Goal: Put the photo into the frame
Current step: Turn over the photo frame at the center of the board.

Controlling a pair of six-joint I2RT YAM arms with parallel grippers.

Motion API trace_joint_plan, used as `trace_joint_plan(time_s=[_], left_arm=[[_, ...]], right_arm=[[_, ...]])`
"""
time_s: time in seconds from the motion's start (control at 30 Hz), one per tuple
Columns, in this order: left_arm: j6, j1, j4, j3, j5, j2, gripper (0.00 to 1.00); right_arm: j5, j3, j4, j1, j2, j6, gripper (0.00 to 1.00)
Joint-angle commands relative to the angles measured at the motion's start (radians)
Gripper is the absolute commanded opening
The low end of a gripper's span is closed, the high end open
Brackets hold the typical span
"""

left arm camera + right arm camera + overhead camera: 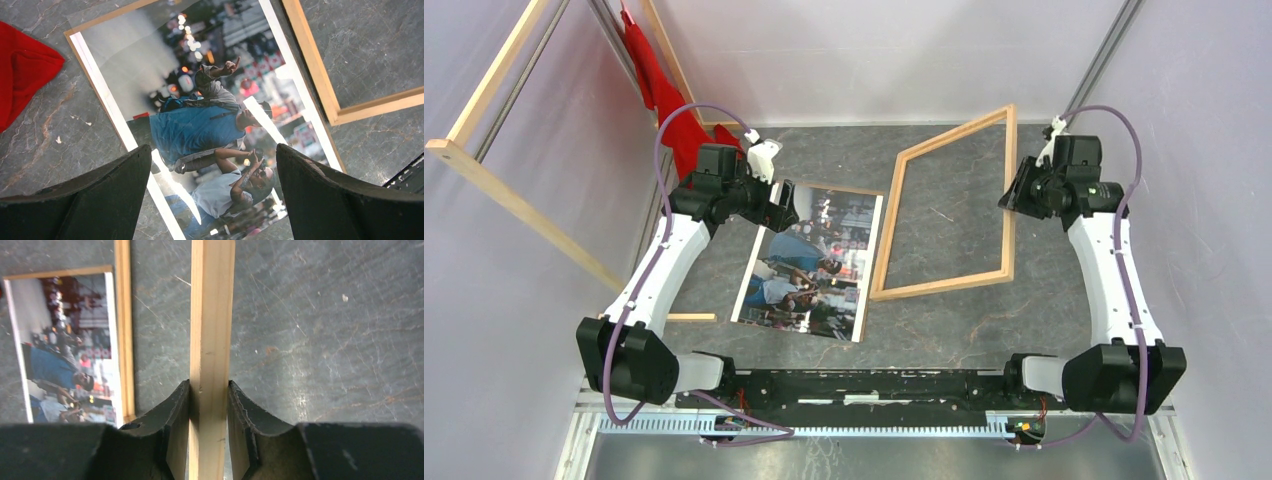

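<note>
The photo [809, 265] lies face up on the table, left of centre, on a brown panel whose thin edge [844, 188] shows at its far side. My left gripper [782, 205] is open and empty, hovering over the photo's far left part; in the left wrist view its fingers [125, 190] straddle the print [200, 125]. The light-wood frame [944, 285] stands tilted to the right of the photo. My right gripper [1014, 195] is shut on its right rail [212, 315], holding that side up, with the rail pinched between the jaws [209, 385].
A red cloth [664, 100] hangs at the back left, its tip showing in the left wrist view [25, 70]. Long wooden rails [494, 190] lean along the left wall. A short wood strip [689, 317] lies near the photo's near left corner. The frame's near corner [340, 112] lies close beside the photo.
</note>
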Motion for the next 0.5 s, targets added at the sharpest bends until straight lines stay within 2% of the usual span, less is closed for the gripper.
trace_joint_plan(time_s=[0.0, 0.13, 0.47], left_arm=[[0.025, -0.003, 0.031, 0.026, -0.002, -0.023, 1.0], [0.027, -0.003, 0.032, 0.027, -0.004, -0.021, 1.0], [0.042, -0.003, 0.032, 0.022, -0.018, -0.015, 1.0]], right_arm=[[0.04, -0.082, 0.04, 0.016, -0.055, -0.062, 0.3], [0.057, -0.151, 0.066, 0.038, -0.055, -0.094, 0.27], [0.16, -0.261, 0.112, 0.099, 0.039, -0.112, 0.29]])
